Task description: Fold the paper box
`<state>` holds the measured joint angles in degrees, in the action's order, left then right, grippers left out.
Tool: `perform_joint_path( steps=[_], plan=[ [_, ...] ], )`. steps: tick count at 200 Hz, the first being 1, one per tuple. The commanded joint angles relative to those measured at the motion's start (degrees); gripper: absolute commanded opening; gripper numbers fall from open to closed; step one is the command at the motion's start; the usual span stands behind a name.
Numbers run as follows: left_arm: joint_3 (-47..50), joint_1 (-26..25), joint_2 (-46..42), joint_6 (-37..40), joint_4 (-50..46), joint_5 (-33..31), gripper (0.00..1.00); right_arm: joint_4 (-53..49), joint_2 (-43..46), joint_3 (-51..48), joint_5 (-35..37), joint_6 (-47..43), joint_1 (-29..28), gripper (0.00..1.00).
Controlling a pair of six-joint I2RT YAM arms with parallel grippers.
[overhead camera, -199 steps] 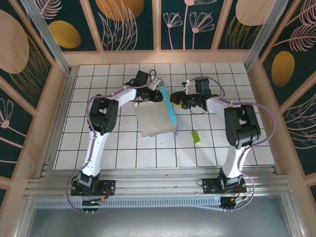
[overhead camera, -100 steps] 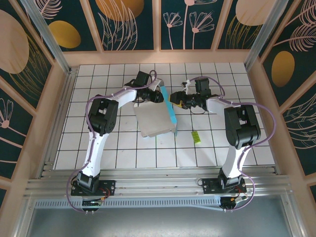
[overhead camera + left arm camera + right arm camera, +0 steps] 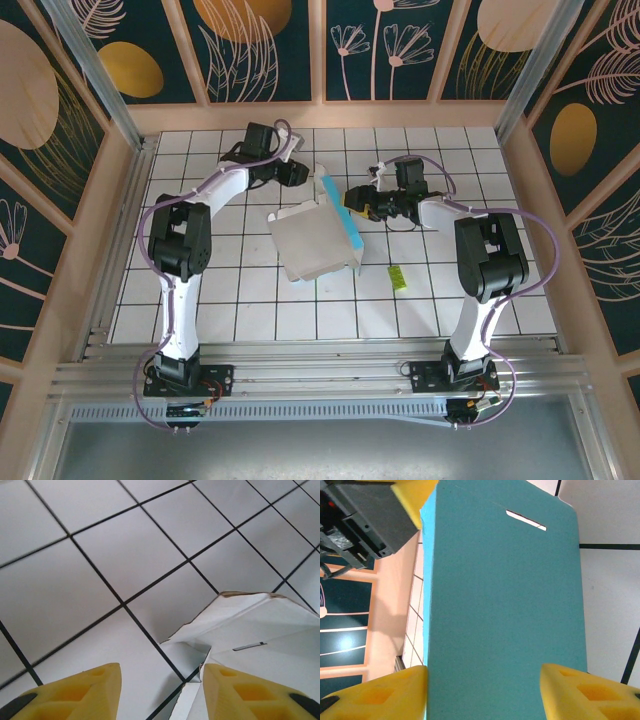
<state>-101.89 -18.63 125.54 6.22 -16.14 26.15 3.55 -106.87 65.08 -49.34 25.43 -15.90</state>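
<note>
Overhead view: the paper box (image 3: 312,240) is lying white face up near the middle of the tabletop (image 3: 200,280), partly folded. Its teal side flap (image 3: 340,212) is standing raised along the 3 o'clock edge. A white flap at 12 o'clock is lifting only slightly.

The right end effector (image 3: 352,199) is sitting just beside the outer face of the teal flap, at about 2 o'clock of the box, probably to keep that wall upright. In the right wrist view its fingers (image 3: 375,695) are standing apart, clamped on nothing, with the slotted teal face (image 3: 505,605) in front of them. Whether they are touching the card cannot be told.

The left end effector (image 3: 298,174) is hovering at 11 o'clock, near the box. In the left wrist view its fingers (image 3: 75,690) are apart and empty, pointing toward the white corner (image 3: 260,625), likely the next flap to raise. A small yellow-green slip (image 3: 397,278) is lying at 4 o'clock, apart from the box.
</note>
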Motion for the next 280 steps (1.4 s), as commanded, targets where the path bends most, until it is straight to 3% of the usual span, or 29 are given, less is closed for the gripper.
perform_joint_path(
  steps=[1,47,79,112,157,223,280],
  plan=[
    [-4.43,-0.84,2.39,12.22,-5.57,5.57,0.46,-4.33,0.57,-1.16,3.73,-1.79,-0.09,0.60],
    [-16.90,-0.84,9.64,25.59,-16.73,8.56,0.45,-5.47,0.22,-0.68,3.82,-2.31,-0.09,0.60],
    [-24.58,-0.79,15.10,29.56,-20.79,8.82,0.49,-6.10,-0.09,-0.04,3.62,-2.40,-0.09,0.60],
    [-23.80,-0.80,15.69,30.87,-17.48,8.71,0.50,-6.55,-0.10,0.49,3.48,-2.49,-0.09,0.60],
    [-24.65,-0.82,17.60,30.04,-16.28,17.68,0.50,-7.03,-0.53,1.24,3.46,-2.58,-0.05,0.60],
    [-28.94,-0.80,22.21,27.52,-16.55,20.51,0.54,-8.41,-1.06,2.84,3.20,-2.93,-0.09,0.60],
    [-28.08,-0.80,21.69,26.06,-15.99,21.28,0.30,-9.62,-0.91,4.22,4.14,-3.12,-0.04,0.60]
  ],
)
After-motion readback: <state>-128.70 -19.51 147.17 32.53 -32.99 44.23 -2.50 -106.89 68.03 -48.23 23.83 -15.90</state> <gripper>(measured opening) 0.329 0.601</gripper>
